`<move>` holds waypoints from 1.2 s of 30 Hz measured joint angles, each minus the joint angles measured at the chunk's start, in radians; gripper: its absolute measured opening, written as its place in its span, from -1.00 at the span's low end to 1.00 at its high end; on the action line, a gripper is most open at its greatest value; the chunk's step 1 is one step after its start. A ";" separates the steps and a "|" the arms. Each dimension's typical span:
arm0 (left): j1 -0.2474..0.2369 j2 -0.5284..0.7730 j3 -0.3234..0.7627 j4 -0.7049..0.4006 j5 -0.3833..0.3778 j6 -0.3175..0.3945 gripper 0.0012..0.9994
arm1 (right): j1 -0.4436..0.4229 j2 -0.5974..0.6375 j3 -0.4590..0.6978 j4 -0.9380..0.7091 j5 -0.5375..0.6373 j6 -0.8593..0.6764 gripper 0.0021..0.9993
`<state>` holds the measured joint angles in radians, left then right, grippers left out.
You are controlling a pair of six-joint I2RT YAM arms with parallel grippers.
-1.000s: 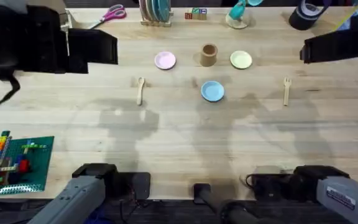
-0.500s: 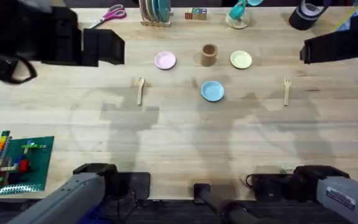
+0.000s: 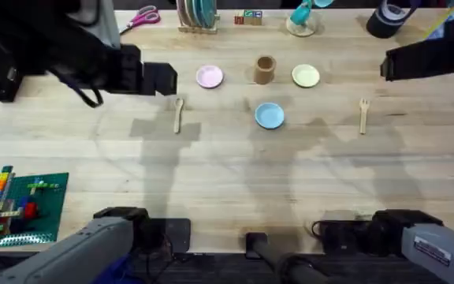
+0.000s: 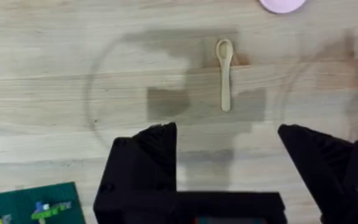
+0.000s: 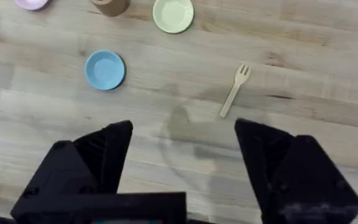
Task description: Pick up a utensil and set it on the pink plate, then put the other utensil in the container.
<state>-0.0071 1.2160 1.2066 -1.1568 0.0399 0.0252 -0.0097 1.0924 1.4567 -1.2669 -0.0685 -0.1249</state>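
— Toward the bench's [image 3: 235,173] far edge, what lies where?
— The pink plate [image 3: 209,76], the container [image 3: 265,69] and a yellow-green plate [image 3: 306,76] sit in a row; a blue plate [image 3: 269,116] lies nearer.
— And the utensils?
— The wooden spoon [image 3: 178,113] lies flat just near-left of the pink plate, the fork [image 3: 363,114] well to the right.
— The arms?
— The left gripper [image 4: 229,134] hangs spread wide above the spoon, touching nothing. The right gripper [image 5: 182,134] is equally wide, near the fork.
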 joint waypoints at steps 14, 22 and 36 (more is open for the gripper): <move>-0.107 0.189 -0.065 0.116 -0.036 -0.038 0.99 | 0.000 0.000 0.000 0.000 0.000 -0.003 1.00; -0.112 0.304 -0.067 0.191 -0.044 -0.101 0.99 | 0.000 0.014 0.000 0.000 0.000 -0.003 1.00; -0.112 0.341 -0.218 0.370 -0.045 -0.185 0.99 | 0.000 0.032 0.000 0.000 0.000 -0.003 1.00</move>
<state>-0.1192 1.5570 0.9886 -0.7871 -0.0048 -0.1603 -0.0097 1.1240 1.4567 -1.2667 -0.0685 -0.1280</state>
